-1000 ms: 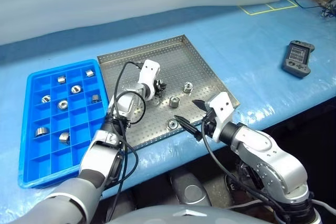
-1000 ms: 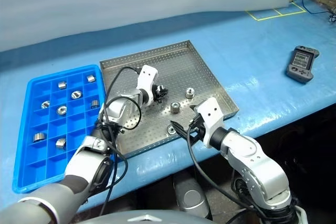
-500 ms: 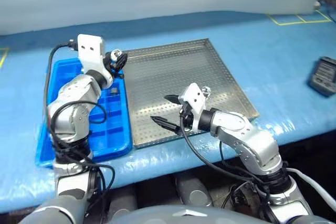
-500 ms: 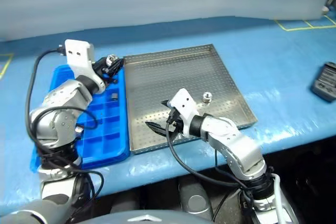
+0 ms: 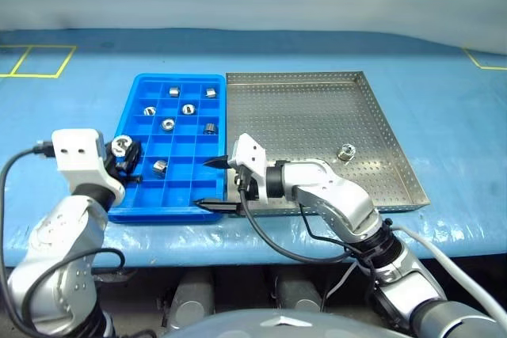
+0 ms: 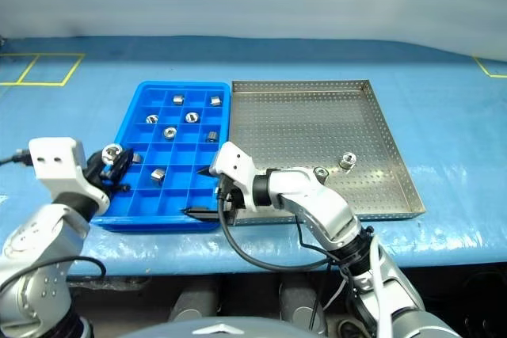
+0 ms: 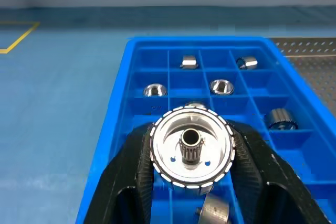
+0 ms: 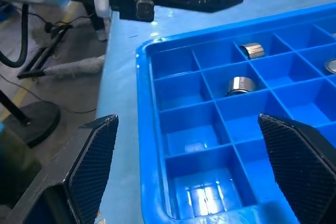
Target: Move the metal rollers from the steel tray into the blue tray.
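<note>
Two rollers [image 6: 347,161] sit on the dotted floor of the steel tray [image 5: 372,100], around the middle to right of it; one of them peeks out just behind our right arm in the right eye view. The rest are over in the blue tray [image 5: 127,116], which lies right beside the steel tray on its left, rims about touching, both on the blue-covered bench [image 5: 79,93]. We count roughly six or seven small silver rollers spread over the blue tray's square compartments, mostly toward the far end, one per compartment as far as we can tell.

Our left gripper [image 7: 191,153] is clamped on a roller [image 7: 191,148], a black finger pressed against each side, hollow centre facing the wrist camera. It hangs over the near left corner of the blue tray, above the compartments rather than down in one.

Our right gripper [image 5: 212,184] points left across the near edge of the blue tray, its two fingers spread wide apart with nothing between them. From the right wrist view we see empty compartments between the fingers and two rollers a bit further in.
</note>
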Controlling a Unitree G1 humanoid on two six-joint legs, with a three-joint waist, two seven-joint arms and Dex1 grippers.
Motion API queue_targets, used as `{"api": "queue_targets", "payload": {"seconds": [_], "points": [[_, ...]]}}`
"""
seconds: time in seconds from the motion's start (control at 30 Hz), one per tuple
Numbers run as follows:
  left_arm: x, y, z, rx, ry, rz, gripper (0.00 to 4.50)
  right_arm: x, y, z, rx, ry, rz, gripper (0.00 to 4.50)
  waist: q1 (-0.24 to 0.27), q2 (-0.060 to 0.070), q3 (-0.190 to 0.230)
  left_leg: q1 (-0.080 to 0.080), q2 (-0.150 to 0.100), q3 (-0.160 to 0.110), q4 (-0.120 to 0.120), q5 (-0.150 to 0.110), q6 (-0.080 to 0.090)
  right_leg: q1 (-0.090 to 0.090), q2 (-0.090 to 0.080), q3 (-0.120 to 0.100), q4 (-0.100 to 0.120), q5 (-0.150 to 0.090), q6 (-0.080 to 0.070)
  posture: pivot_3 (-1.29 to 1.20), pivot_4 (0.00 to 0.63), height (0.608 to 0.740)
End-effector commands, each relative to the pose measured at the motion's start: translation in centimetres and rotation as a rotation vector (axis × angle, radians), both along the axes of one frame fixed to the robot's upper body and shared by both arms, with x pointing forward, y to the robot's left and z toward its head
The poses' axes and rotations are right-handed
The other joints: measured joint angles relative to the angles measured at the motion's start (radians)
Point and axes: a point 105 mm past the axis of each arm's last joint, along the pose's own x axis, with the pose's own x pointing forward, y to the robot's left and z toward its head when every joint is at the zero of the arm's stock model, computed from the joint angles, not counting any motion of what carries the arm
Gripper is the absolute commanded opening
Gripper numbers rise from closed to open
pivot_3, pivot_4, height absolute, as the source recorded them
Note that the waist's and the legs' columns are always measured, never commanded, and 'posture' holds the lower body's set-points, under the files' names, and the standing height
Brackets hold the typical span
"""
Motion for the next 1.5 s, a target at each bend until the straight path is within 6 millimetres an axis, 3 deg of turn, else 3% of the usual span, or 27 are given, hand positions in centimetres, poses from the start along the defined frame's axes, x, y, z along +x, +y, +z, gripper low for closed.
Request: {"api": "queue_targets", "payload": {"seconds": [0.03, 0.2, 0.4, 0.67, 0.7, 0.9, 1.13, 1.37, 1.5], "points": [[-1.0, -0.1, 0.2, -0.001, -0.023, 0.018, 1.70, -0.5, 0.7, 1.2, 0.039, -0.040, 0.054, 4.50, 0.005, 0.000, 0.000, 0.000, 0.000, 0.000, 0.000, 0.000, 0.000, 0.000, 0.000, 0.000, 0.000, -0.001, -0.001, 0.20, 0.150, 0.740], [-1.9, 1.1, -2.4, -0.043, 0.053, 0.115, 1.70, -0.9, 0.8, 0.9, 0.043, -0.025, 0.060, 4.50, 0.007, 0.000, 0.000, 0.000, 0.000, 0.000, 0.000, 0.001, -0.002, 0.000, 0.000, -0.001, 0.000, -0.001, -0.003, 0.18, 0.150, 0.740], [-2.0, 1.1, -3.6, -0.100, 0.086, 0.133, 1.70, -0.9, 0.0, 0.8, 0.051, -0.006, 0.018, 4.50, 0.003, -0.001, 0.000, 0.000, 0.001, 0.000, 0.000, 0.001, -0.002, 0.000, 0.000, -0.001, 0.000, -0.001, -0.004, 0.14, 0.150, 0.740], [-0.8, 0.1, -3.4, -0.116, 0.085, 0.058, 4.30, -0.4, -1.6, 1.0, 0.062, -0.009, -0.087, 4.50, -0.005, -0.001, 0.000, 0.000, 0.001, 0.000, 0.000, 0.001, -0.002, -0.001, 0.001, -0.001, 0.000, -0.001, -0.004, 0.06, 0.150, 0.740], [-0.5, 0.0, -3.3, -0.113, 0.082, 0.049, 4.46, -0.3, -1.8, 1.0, 0.061, -0.010, -0.102, 4.50, -0.009, -0.001, 0.000, 0.000, 0.001, 0.000, 0.000, 0.001, -0.002, -0.001, 0.001, -0.001, 0.000, -0.002, -0.004, 0.05, 0.150, 0.740], [1.4, -1.9, -0.9, -0.041, -0.060, -0.078, 4.46, 1.4, -4.7, 1.2, 0.046, -0.033, -0.297, 4.50, -0.029, -0.001, 0.000, 0.000, 0.001, 0.001, 0.000, 0.001, -0.002, -0.001, 0.000, 0.000, 0.000, -0.001, -0.004, 0.00, 0.150, 0.740], [2.6, -8.6, 0.1, -0.047, -0.182, -0.398, 4.46, 3.2, -10.9, -0.7, -0.083, -0.034, -0.618, 4.50, -0.057, -0.001, -0.001, -0.001, 0.000, 0.002, 0.000, 0.001, -0.002, -0.001, 0.000, 0.001, -0.001, -0.001, -0.004, -0.09, 0.150, 0.740], [2.6, -12.4, 0.2, -0.002, -0.266, -0.600, 4.46, 5.8, -15.4, -1.6, -0.104, -0.015, -0.963, 4.50, -0.114, 0.000, -0.001, 0.000, 0.001, 0.003, -0.001, 0.001, -0.002, -0.002, 0.001, 0.003, 0.000, -0.001, -0.004, -0.15, 0.150, 0.740], [2.0, -13.9, 0.1, -0.011, -0.280, -0.712, 4.46, 7.4, -16.8, -1.9, -0.084, 0.000, -1.123, 4.50, -0.137, 0.000, -0.001, 0.000, 0.001, 0.004, -0.001, 0.001, -0.002, -0.002, 0.001, 0.003, 0.000, -0.001, -0.003, -0.16, 0.150, 0.740]]}}
